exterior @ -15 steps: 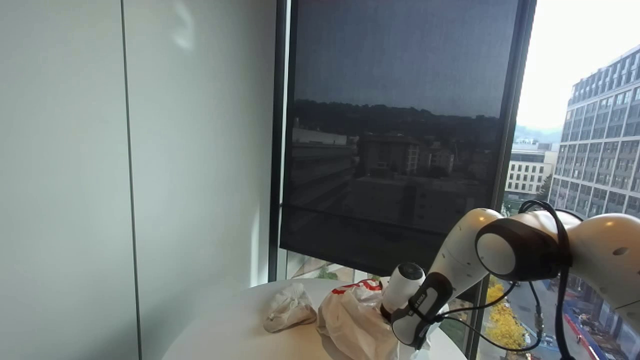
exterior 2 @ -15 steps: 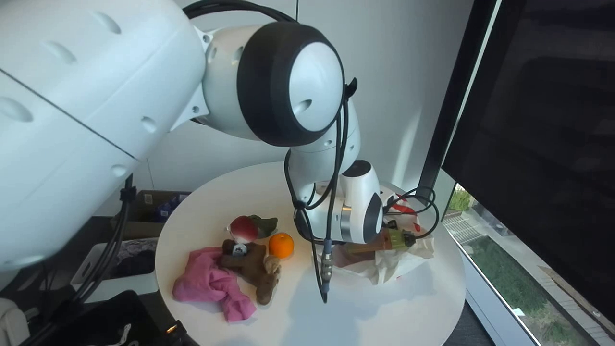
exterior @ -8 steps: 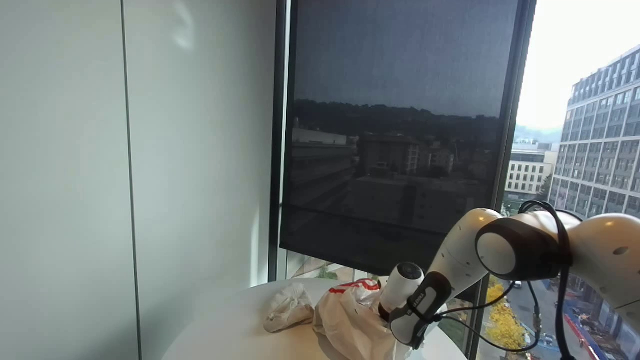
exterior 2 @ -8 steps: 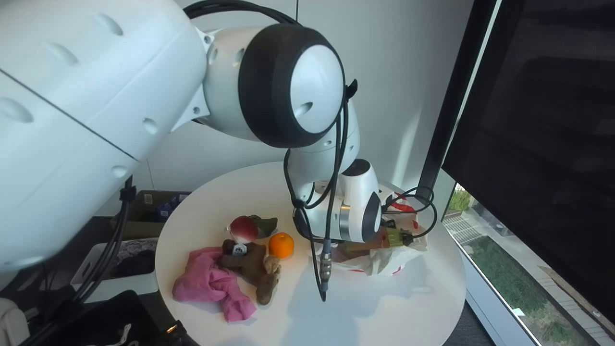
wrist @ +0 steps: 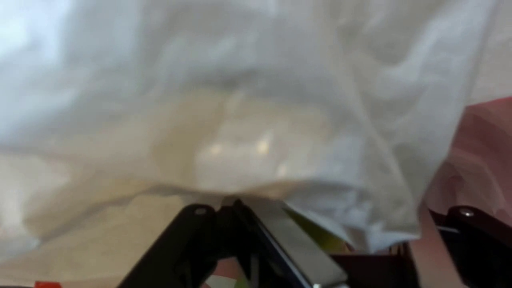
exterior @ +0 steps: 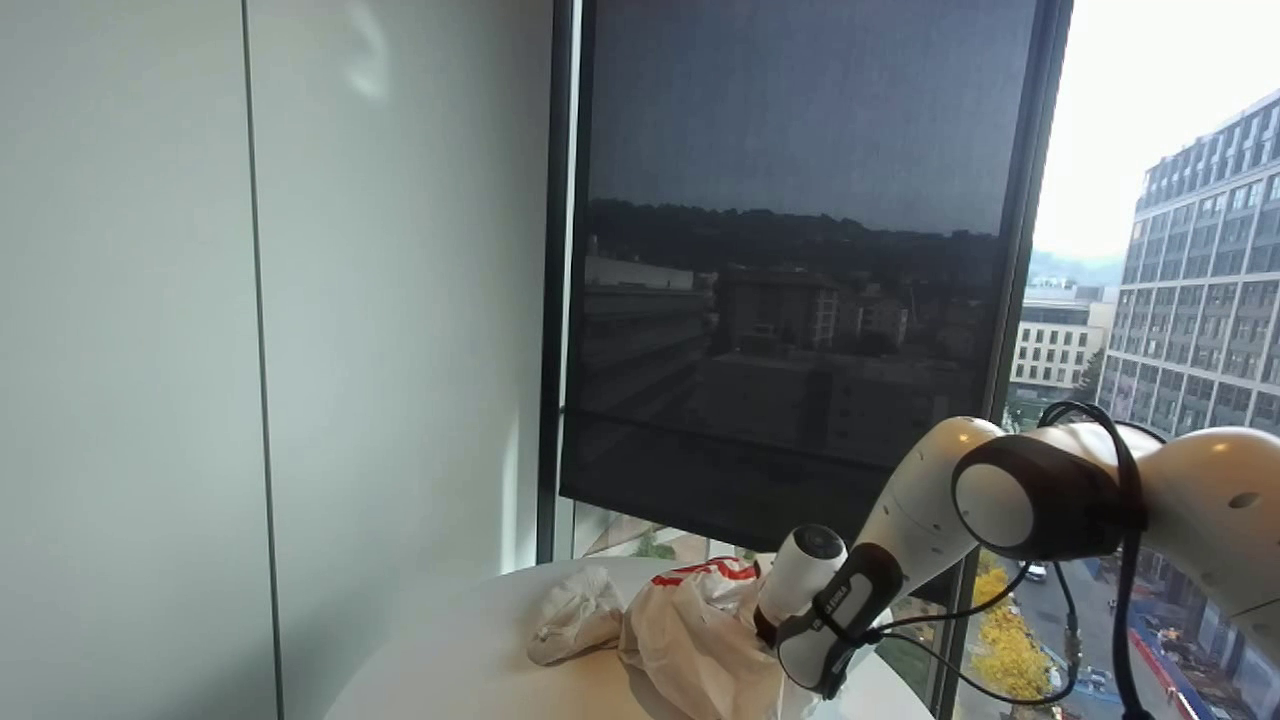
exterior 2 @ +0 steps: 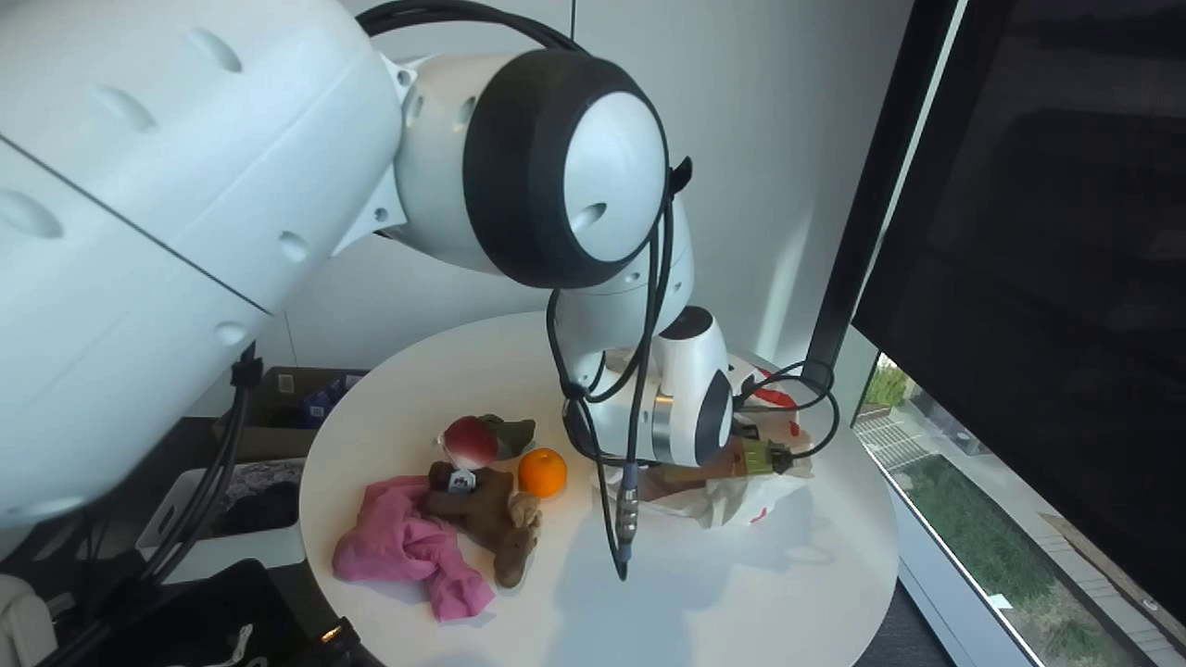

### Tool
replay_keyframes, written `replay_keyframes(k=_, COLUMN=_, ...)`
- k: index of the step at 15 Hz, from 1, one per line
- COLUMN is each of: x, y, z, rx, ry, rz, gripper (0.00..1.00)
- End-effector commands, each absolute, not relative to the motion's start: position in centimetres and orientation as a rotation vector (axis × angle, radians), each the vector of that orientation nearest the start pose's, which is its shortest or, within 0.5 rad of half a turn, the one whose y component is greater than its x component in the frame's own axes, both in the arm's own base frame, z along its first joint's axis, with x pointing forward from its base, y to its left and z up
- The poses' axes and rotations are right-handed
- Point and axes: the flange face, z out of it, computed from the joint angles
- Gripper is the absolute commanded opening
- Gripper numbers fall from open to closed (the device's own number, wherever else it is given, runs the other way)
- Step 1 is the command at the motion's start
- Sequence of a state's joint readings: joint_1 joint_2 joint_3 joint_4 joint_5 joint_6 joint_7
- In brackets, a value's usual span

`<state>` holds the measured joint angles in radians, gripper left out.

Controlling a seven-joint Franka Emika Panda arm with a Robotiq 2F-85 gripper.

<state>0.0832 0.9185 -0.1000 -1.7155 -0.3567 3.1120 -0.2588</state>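
In front of me, a crumpled white plastic bag lies on the round surface, right up against the tool, with no clear long axis. The fingers stand partway apart, a loose fold hanging across their gap; whether they pinch any, I can't tell.

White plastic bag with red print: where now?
In an exterior view, the bag sits on the round white table, right of the round orange, at the white arm's end.
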Motion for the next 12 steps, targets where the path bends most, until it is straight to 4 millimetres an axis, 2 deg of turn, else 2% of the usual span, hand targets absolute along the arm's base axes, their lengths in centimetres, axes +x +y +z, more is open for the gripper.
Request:
replay_keyframes(k=1, x=68.4, y=3.6, z=10.9, rx=-3.067, ry=-1.014, rz=-0.758, gripper=0.95)
replay_keyframes(k=2, x=68.2, y=4.1, z=11.0, rx=-3.046, ry=-1.002, rz=-0.752, gripper=0.99)
replay_keyframes(k=5, x=67.8, y=5.3, z=11.1, rx=-2.988, ry=-1.004, rz=-0.784, gripper=1.0)
replay_keyframes(k=8, x=68.1, y=5.6, z=11.1, rx=-2.968, ry=-0.967, rz=-0.796, gripper=1.0)
replay_keyframes(k=12, x=68.5, y=5.2, z=11.6, rx=-2.957, ry=-0.8, rz=-0.857, gripper=1.0)
